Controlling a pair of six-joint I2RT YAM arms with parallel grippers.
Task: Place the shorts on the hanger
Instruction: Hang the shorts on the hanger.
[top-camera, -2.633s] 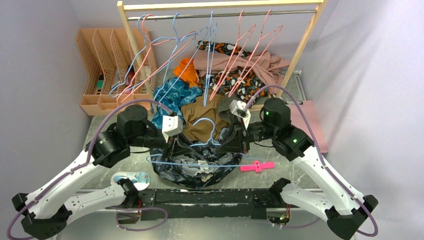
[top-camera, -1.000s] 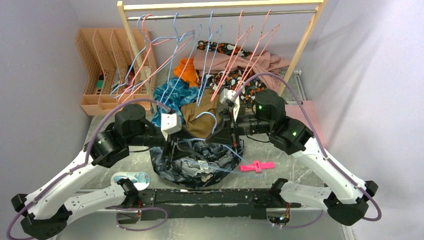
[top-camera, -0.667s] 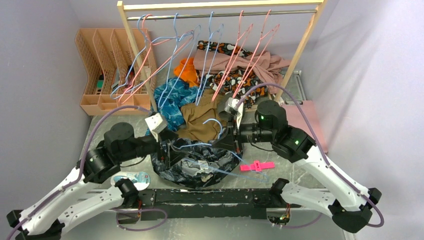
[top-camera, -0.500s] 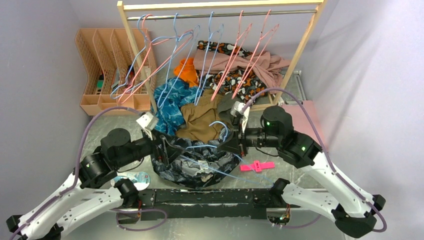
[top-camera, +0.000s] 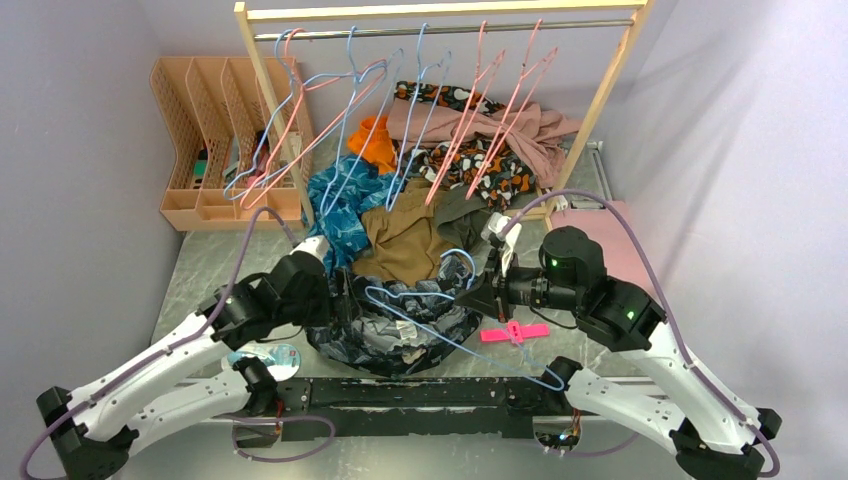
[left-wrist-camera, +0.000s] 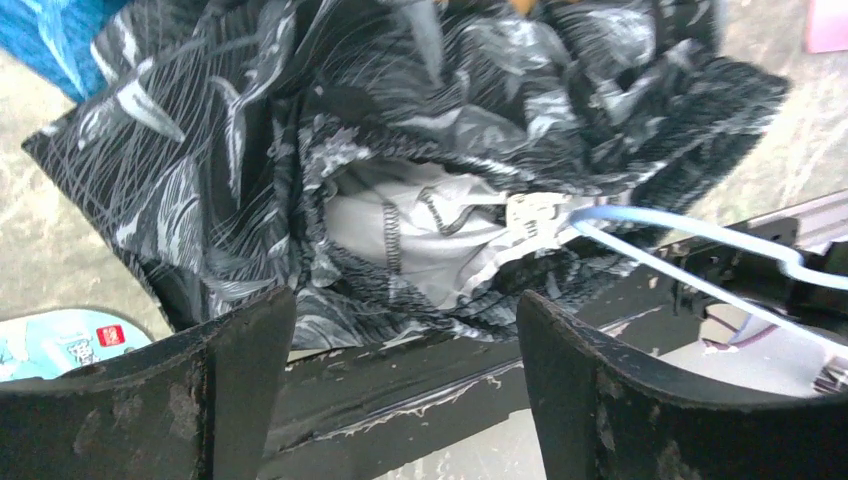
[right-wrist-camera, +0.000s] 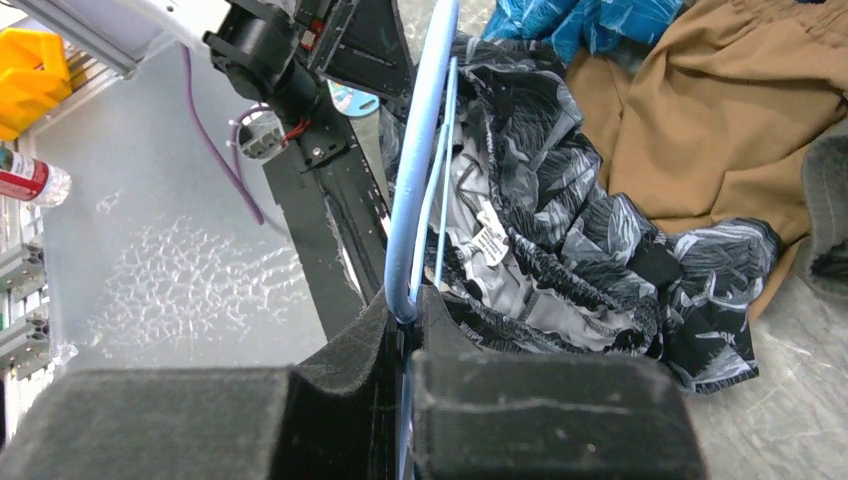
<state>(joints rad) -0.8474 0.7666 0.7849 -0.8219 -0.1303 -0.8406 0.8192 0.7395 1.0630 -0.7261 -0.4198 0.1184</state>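
Note:
The shorts (top-camera: 392, 328), dark with a pale leaf print, lie bunched at the table's near middle, grey lining and white label turned up (left-wrist-camera: 420, 150). My right gripper (top-camera: 480, 291) is shut on the light-blue wire hanger (top-camera: 440, 340), pinching it between the fingers (right-wrist-camera: 410, 310). The hanger (right-wrist-camera: 425, 150) slants above the shorts (right-wrist-camera: 560, 230), its hook toward the brown garment. My left gripper (top-camera: 338, 300) hangs open just above the shorts' near-left edge (left-wrist-camera: 405, 330) with nothing between its fingers (left-wrist-camera: 230, 380). The hanger's wire (left-wrist-camera: 690, 235) passes to its right.
A wooden rack (top-camera: 440, 12) at the back carries several blue and pink hangers. Beneath it lie teal (top-camera: 345, 205), brown (top-camera: 405, 235) and other garments. A peach organiser (top-camera: 215, 120) stands back left. A pink clip (top-camera: 513, 332) and the black rail (top-camera: 420, 392) are near the front.
My left arm has drawn back and down to the shorts' near-left edge, away from the hanger. My right arm has carried the hanger to the right and nearer, tilting its bar toward the near right.

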